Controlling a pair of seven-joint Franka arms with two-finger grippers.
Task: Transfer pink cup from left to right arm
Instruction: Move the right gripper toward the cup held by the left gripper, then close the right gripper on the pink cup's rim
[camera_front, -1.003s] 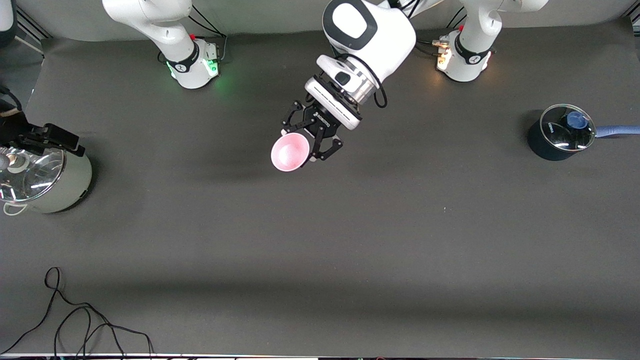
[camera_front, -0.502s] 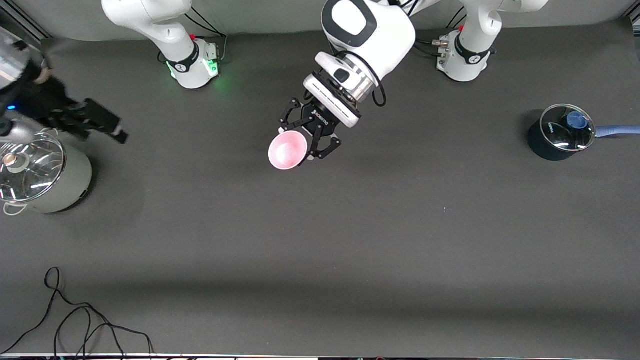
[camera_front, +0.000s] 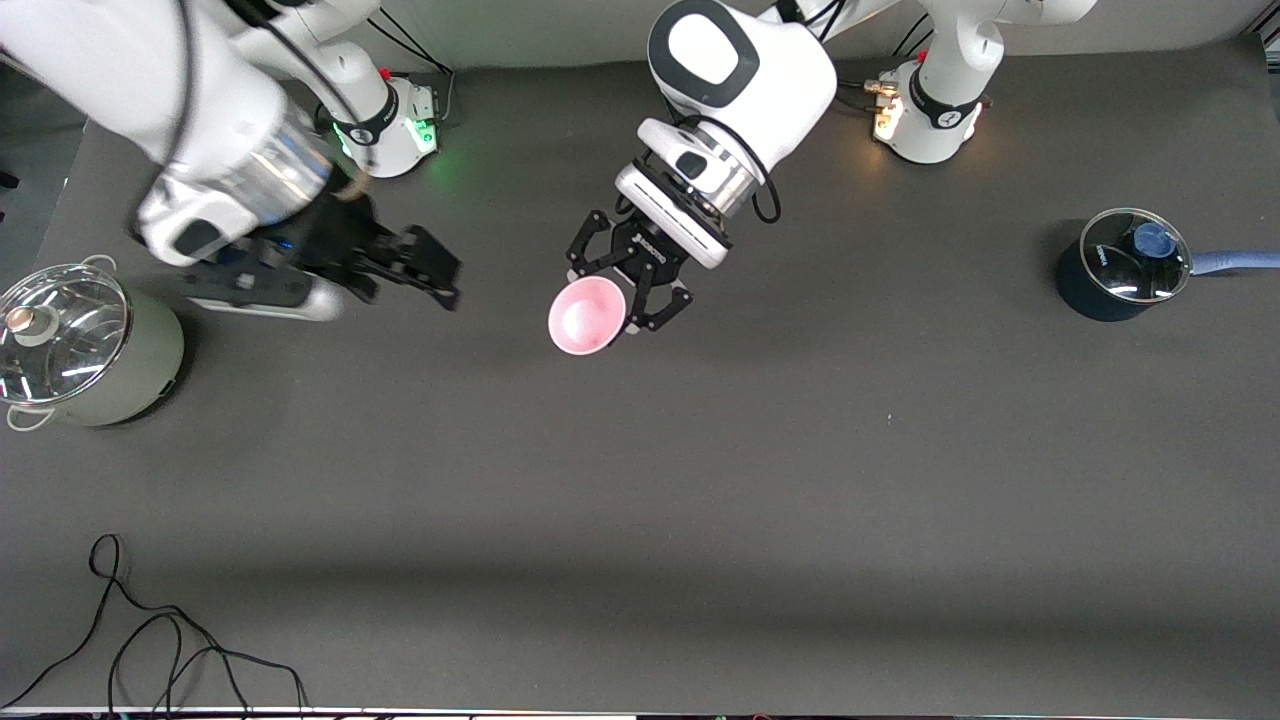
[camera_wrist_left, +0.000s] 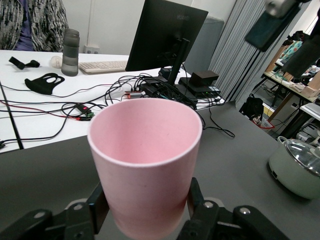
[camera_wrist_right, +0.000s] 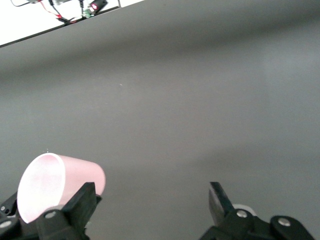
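Dark grey matting covers the bench (camera_front: 700, 480), and both arms work above its middle band, toward the edge where the bases stand.

Left gripper (camera_front: 630, 290): its thin linkage fingers are clenched on the lower body of the pink cup (camera_front: 587, 316). The cup is carried clear of the bench surface, over the middle of the bench, tipped so that its open mouth faces outward from the wrist. The left wrist view confirms the grasp: the fingers (camera_wrist_left: 200, 210) bear on opposite sides of the cup (camera_wrist_left: 145, 160) near its base. Gripping low leaves the upper wall and rim free, which is probably the zone reserved for the receiving gripper.

Right gripper (camera_front: 425, 270): its blocky fingers are spread wide and hold nothing. It hangs over the bench between the cup and the right arm's end, pointed down at the bench, well apart from the cup. In the right wrist view the cup (camera_wrist_right: 60, 187) lies off to the left of the spread fingertips (camera_wrist_right: 82, 200), not yet between them.

Surrounding items: a pale green lidded pot (camera_front: 85, 350) stands at the right arm's end of the bench. A dark saucepan with a glass lid (camera_front: 1125, 265) stands at the left arm's end. A black cable (camera_front: 160, 640) lies at the corner nearest the camera.
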